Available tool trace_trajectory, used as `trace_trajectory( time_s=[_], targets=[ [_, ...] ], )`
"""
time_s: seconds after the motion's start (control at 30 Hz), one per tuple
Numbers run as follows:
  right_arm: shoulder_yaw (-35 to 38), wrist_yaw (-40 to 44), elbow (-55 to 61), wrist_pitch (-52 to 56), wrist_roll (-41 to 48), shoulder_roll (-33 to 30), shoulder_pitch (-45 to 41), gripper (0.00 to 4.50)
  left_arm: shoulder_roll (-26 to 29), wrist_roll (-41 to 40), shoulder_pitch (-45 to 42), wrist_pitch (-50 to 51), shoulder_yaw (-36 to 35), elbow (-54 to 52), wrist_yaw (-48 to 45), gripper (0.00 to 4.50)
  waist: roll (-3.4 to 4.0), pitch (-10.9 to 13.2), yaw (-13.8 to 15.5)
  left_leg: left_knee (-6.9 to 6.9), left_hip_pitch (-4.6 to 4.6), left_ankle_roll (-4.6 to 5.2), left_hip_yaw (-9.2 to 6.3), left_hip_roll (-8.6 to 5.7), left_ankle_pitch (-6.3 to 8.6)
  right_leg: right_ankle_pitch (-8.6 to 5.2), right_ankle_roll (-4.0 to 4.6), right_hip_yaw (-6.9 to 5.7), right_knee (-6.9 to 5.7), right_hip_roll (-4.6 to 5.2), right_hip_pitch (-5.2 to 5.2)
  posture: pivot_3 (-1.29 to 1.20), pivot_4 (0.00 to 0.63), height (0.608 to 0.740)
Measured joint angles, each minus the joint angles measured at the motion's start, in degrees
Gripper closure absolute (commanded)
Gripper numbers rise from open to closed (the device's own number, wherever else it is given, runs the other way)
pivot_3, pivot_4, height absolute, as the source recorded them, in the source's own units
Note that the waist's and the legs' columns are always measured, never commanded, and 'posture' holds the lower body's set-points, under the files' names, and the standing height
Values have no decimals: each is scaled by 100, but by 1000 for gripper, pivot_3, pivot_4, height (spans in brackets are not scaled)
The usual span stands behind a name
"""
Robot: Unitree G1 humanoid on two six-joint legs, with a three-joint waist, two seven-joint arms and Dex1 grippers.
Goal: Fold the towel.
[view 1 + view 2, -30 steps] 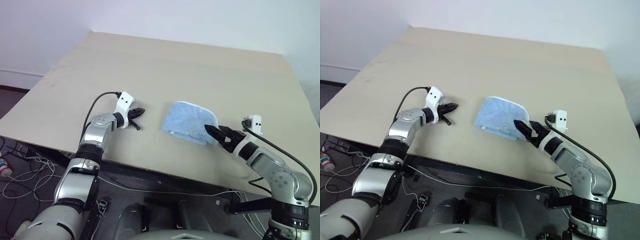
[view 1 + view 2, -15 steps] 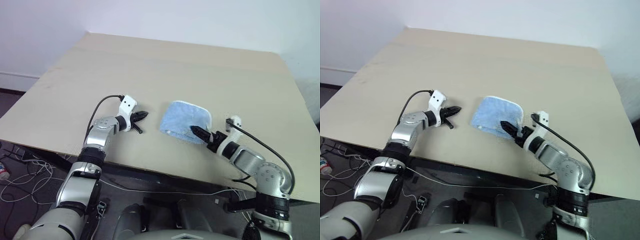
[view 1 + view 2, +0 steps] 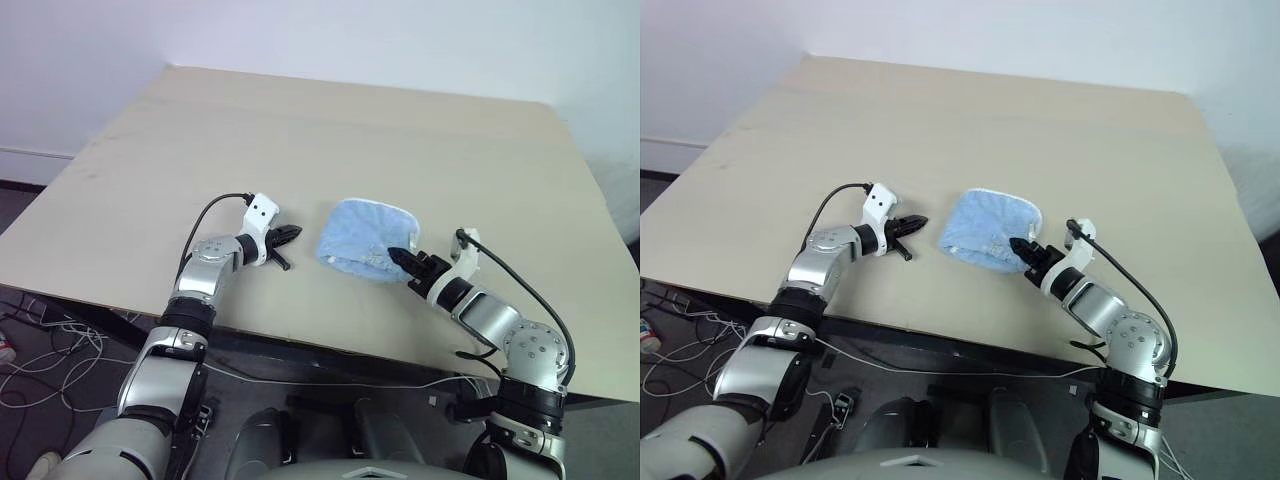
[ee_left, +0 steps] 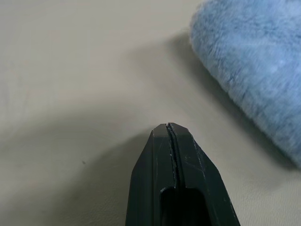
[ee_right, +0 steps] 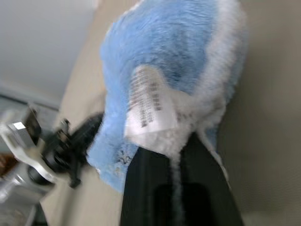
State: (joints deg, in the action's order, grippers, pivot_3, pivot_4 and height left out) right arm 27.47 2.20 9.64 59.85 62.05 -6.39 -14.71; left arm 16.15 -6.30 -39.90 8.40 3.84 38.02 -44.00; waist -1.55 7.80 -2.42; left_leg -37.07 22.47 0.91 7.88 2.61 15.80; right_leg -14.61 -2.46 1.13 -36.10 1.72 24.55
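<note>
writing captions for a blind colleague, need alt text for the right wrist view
The right hand is shut on the near edge of a light blue towel, beside its white printed tag. The towel lies bunched on a beige table, and the left hand sits just past it.

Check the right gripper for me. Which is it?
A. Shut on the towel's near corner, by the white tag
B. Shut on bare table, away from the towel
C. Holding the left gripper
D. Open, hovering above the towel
A: in the right wrist view the right gripper pinches the white-edged corner of the towel beneath its tag.
</note>
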Motion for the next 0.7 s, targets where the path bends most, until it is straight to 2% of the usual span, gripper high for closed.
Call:
trace_trajectory(
  time_s=[0.17,0.33,0.43,0.63,0.7],
  targets=[
    [639,-459,222,-543,687,-112,-2,4491,-120,6,97,25,87,-144,-67,4500,2,1,10,0,3,0,0,-2,0,5,-10,0,4,1,-1,0,150,722],
    [1638,-1155,251,-1418,1047,-876,-123,4491,-250,-7,127,12,121,-244,-92,4500,6,4,22,1,3,1,1,-6,0,3,-9,0,8,1,-1,0,150,722],
    [2001,-1522,248,-1731,1124,-1153,-70,4491,-321,-52,112,-14,111,-274,-94,4500,6,4,11,2,3,2,1,-4,-1,4,-10,0,8,-6,-2,0,150,722],
    [1997,-2385,-260,-1792,1001,-1155,728,4491,-374,-67,-32,-68,37,-217,-54,4500,15,5,-19,0,-4,3,3,-3,-1,5,-14,9,7,-13,-7,0,150,722],
    [1962,-2550,-297,-1834,1001,-1078,758,3974,-380,-64,-32,-108,20,-208,-55,4500,24,6,-24,0,-5,3,3,-3,-1,5,-16,10,6,-15,-6,0,150,722]
  ],
)
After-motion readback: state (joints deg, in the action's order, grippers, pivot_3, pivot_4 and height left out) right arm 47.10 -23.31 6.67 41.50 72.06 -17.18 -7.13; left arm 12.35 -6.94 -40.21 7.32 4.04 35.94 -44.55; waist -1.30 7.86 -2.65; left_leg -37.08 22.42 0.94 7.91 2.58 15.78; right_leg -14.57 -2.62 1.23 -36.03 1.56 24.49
